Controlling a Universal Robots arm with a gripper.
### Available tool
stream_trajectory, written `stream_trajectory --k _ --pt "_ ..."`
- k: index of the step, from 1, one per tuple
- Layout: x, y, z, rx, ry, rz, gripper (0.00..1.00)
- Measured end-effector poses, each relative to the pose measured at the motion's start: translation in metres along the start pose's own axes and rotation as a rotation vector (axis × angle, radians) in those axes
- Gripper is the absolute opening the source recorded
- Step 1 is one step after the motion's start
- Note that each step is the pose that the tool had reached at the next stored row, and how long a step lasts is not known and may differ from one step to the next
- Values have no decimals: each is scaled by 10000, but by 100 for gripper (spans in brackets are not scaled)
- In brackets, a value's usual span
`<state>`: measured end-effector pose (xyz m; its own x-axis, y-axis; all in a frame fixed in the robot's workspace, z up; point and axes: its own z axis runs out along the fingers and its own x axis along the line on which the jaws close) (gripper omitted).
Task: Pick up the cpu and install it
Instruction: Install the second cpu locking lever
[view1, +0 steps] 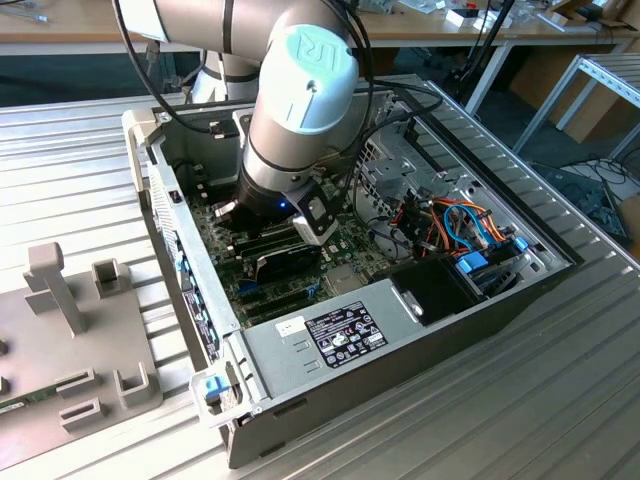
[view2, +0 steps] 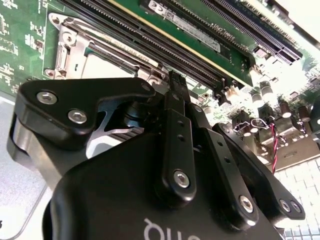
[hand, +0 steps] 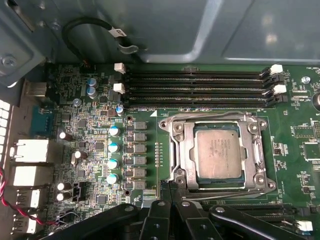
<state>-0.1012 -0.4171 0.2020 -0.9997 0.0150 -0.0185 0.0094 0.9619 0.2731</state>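
Observation:
The cpu (hand: 219, 152), a small square chip with a dull silver top, lies flat in its socket on the green motherboard (hand: 295, 165), with the metal socket frame (hand: 176, 150) around it. In the first wrist view my gripper (hand: 171, 194) hovers just beside the socket's near edge, its black fingers pressed together with nothing between them. The second wrist view shows the gripper (view2: 175, 82) from behind, its tip over the board next to the socket frame (view2: 70, 50). In the exterior view the arm's wrist (view1: 300, 110) reaches down into the open computer case (view1: 190, 260).
Long black memory slots (hand: 200, 87) run beside the socket. Capacitors (hand: 114, 155) and rear ports (hand: 30, 150) stand on its other side. The power supply (view1: 340, 330), drive cage (view1: 395, 165) and coloured cables (view1: 465, 235) crowd the case. A grey fixture plate (view1: 70, 340) lies at the exterior view's left.

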Motion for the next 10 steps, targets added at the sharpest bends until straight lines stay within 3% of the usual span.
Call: stream_trajectory --k 10 --pt "0 -3 15 -5 -1 0 11"
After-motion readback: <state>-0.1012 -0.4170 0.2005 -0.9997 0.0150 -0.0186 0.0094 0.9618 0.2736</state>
